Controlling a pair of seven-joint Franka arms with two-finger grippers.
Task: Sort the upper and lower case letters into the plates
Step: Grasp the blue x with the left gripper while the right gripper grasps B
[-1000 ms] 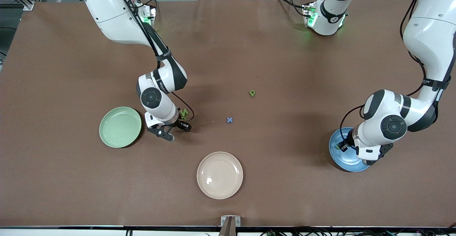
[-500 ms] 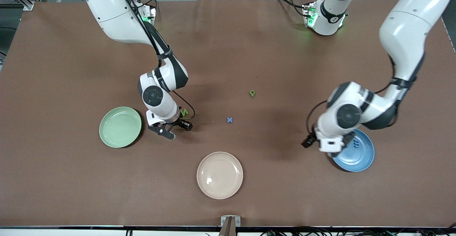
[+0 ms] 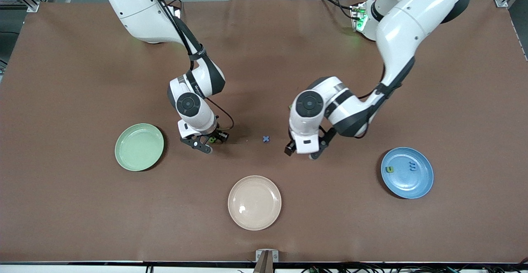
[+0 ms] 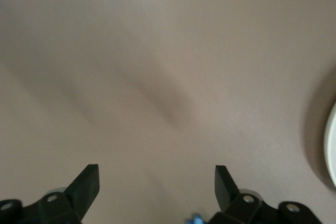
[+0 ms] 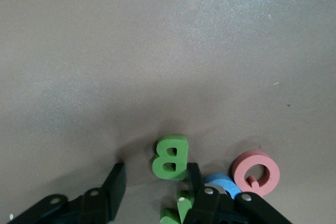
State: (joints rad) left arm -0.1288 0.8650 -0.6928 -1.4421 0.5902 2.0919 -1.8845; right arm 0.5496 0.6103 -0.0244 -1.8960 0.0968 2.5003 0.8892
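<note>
Both white arms are bent low over the brown table [image 3: 82, 223]. The right gripper [image 3: 205, 142] sits down at the tabletop beside the pale mint green round plate [image 3: 139, 147], toward the middle of the table, its black fingers [image 5: 116, 184] spread around a small pile of foam letters: a green foam B [image 5: 170, 157] lies between them, untouched on one side, with a pink foam Q [image 5: 255, 172] and a blue piece [image 5: 224, 183] tucked by the other finger. Nothing is clamped yet.

The left gripper [image 3: 302, 152] hangs over bare table near the small blue foam x [image 3: 266, 139], jaws wide and empty, as its wrist view confirms [image 4: 156, 187].

The mid blue round plate [image 3: 407, 185] sits toward the left arm's end, with a green letter [image 3: 389, 169] and a blue letter [image 3: 411, 166] inside, too small to read. The cream-beige round plate [image 3: 254, 202] lies nearest the front camera. From the front, the right wrist hides most of the letter pile.
</note>
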